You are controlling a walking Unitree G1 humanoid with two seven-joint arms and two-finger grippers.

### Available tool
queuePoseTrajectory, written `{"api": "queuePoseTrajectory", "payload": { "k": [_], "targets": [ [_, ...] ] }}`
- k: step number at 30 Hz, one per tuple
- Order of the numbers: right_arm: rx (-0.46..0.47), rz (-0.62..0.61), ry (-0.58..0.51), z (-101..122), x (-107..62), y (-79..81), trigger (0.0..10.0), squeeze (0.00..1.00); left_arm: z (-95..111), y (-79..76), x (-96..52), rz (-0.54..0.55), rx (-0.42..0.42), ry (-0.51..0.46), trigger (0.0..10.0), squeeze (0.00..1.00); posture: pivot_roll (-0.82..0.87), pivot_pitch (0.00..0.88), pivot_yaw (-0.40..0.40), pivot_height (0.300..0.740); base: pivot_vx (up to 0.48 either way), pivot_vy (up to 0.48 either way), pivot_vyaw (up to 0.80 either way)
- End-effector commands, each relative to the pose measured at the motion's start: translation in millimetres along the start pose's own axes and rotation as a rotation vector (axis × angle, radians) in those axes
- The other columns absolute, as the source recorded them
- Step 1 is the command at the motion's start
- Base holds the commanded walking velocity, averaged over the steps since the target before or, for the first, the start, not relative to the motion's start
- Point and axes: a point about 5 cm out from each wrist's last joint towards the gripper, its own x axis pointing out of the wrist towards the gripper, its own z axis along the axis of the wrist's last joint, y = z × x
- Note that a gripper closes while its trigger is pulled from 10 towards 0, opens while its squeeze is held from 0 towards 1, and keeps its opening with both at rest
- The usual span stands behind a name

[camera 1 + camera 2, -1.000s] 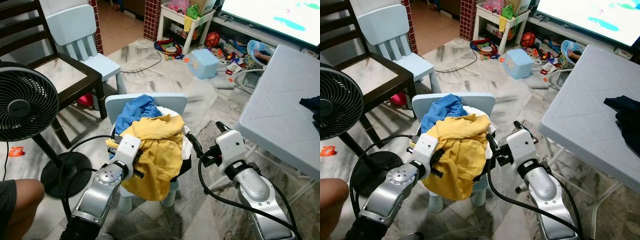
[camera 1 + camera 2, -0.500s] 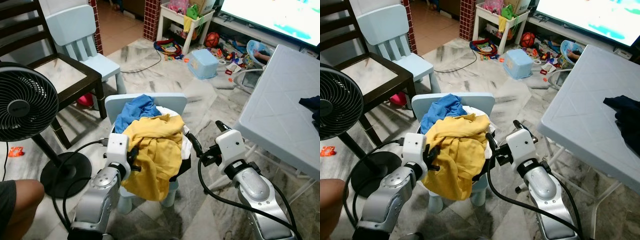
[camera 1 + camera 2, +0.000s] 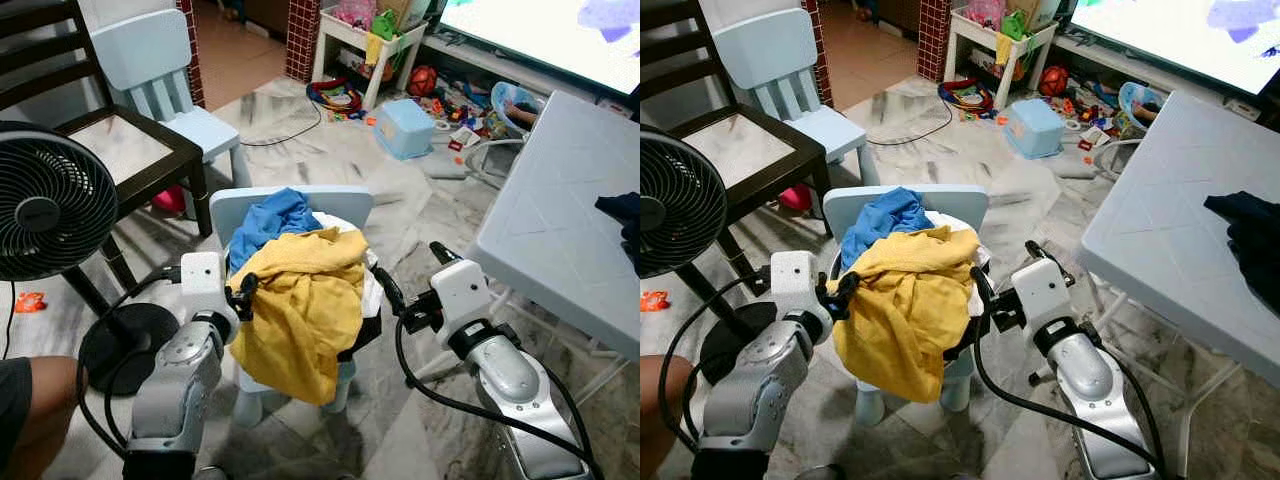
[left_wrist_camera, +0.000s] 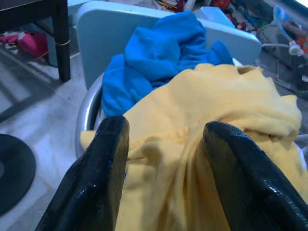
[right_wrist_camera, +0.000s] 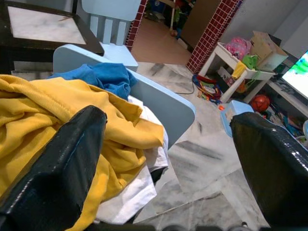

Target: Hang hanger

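we hold both grippers, left (image 3: pixel 243 292) and right (image 3: pixel 383 290), fingers spread and empty, flanking the yellow garment (image 3: pixel 300 300) heaped between them; hanging seems unstarted.

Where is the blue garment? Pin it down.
In the left eye view, the blue garment tops the laundry pile against the small chair's backrest, just behind the yellow garment.

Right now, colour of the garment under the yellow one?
White garment, clearest in the right wrist view.

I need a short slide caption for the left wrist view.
Open left gripper over a yellow shirt piled beside a blue cloth.
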Motion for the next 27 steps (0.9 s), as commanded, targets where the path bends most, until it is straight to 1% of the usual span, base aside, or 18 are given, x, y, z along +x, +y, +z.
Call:
{"api": "queuePoseTrajectory", "payload": {
  "k": [1,2,3,4,8,9,10,11,17,18,19,20,21,22,23,27],
  "targets": [
    [-0.009,0.0,0.021,-4.5,-3.9,-1.9,10.0,0.0,6.6,-2.9,2.5,-0.007,-0.007,-0.027,10.0,0.0,-0.04,0.134,-0.167,0.74,0.0,0.0,0.0],
    [-0.009,0.0,0.021,-4.5,-3.9,-1.9,10.0,0.0,6.6,-2.9,2.5,-0.007,-0.007,-0.027,10.0,0.0,-0.04,0.134,-0.167,0.74,0.0,0.0,0.0],
    [-0.01,-0.001,0.023,-4.9,-4.7,-2.0,10.0,0.0,13.5,-5.7,2.0,-0.012,-0.009,-0.061,10.0,0.0,-0.04,0.135,-0.166,0.74,0.0,0.0,0.0],
    [-0.01,-0.001,0.023,-4.9,-4.9,-2.0,10.0,0.0,15.9,-6.7,1.3,-0.012,-0.012,-0.075,10.0,0.0,-0.04,0.135,-0.165,0.74,0.0,0.0,0.0],
    [-0.01,0.0,0.023,-4.7,-4.5,-1.8,10.0,0.0,19.4,-10.2,-1.3,-0.015,-0.03,-0.095,10.0,0.0,-0.04,0.136,-0.165,0.74,0.0,0.0,0.0],
    [-0.009,0.0,0.022,-4.4,-4.0,-1.3,10.0,0.0,18.3,-11.2,-1.8,-0.016,-0.062,-0.09,10.0,0.2,-0.04,0.138,-0.165,0.74,0.0,0.0,0.0],
    [-0.009,0.001,0.021,-4.3,-3.7,-0.9,10.0,0.0,16.7,-12.0,-2.0,-0.021,-0.085,-0.082,10.0,0.89,-0.04,0.138,-0.165,0.74,0.0,0.0,0.0],
    [-0.008,0.003,0.021,-4.3,-3.4,-0.1,10.0,0.0,14.5,-13.5,-1.8,-0.032,-0.125,-0.07,10.0,1.0,-0.03,0.139,-0.167,0.74,0.0,0.0,0.0],
    [-0.01,0.016,0.023,-4.7,-3.6,2.0,10.0,0.0,-2.4,-20.6,2.6,-0.069,-0.234,0.018,10.0,1.0,-0.03,0.14,-0.17,0.74,0.0,0.0,0.0],
    [-0.011,0.014,0.022,-4.5,-3.4,1.0,10.0,0.0,-7.0,-20.1,3.7,-0.063,-0.248,0.034,10.0,0.14,-0.03,0.14,-0.17,0.74,0.0,0.0,0.0],
    [-0.012,0.013,0.023,-4.5,-3.2,0.5,10.0,0.0,-8.3,-19.9,4.2,-0.06,-0.254,0.039,10.0,0.0,-0.04,0.14,-0.168,0.74,0.0,0.0,0.0],
    [-0.012,0.011,0.023,-4.6,-3.1,0.1,10.0,0.0,-10.5,-19.3,5.1,-0.057,-0.268,0.05,10.0,0.0,-0.04,0.14,-0.168,0.74,0.0,0.0,0.0],
    [-0.013,0.01,0.023,-4.7,-3.1,-0.1,10.0,0.0,-11.7,-18.2,6.2,-0.053,-0.285,0.055,4.5,0.0,-0.04,0.14,-0.168,0.74,0.0,0.0,0.0],
    [-0.013,0.009,0.023,-4.7,-3.0,-0.2,10.0,0.0,-12.3,-17.7,7.0,-0.052,-0.297,0.058,2.1,0.0,-0.04,0.141,-0.168,0.74,0.0,0.0,0.0],
    [-0.014,0.009,0.023,-4.8,-3.1,-0.2,10.0,0.0,-12.6,-17.6,7.8,-0.057,-0.305,0.065,0.0,0.0,-0.04,0.14,-0.168,0.74,0.0,0.0,0.0],
    [-0.013,0.009,0.024,-5.1,-3.9,0.5,10.0,0.0,-13.3,-14.4,11.6,-0.059,-0.31,0.081,0.0,0.0,-0.04,0.139,-0.169,0.74,0.0,0.0,0.0]
  ]
}}
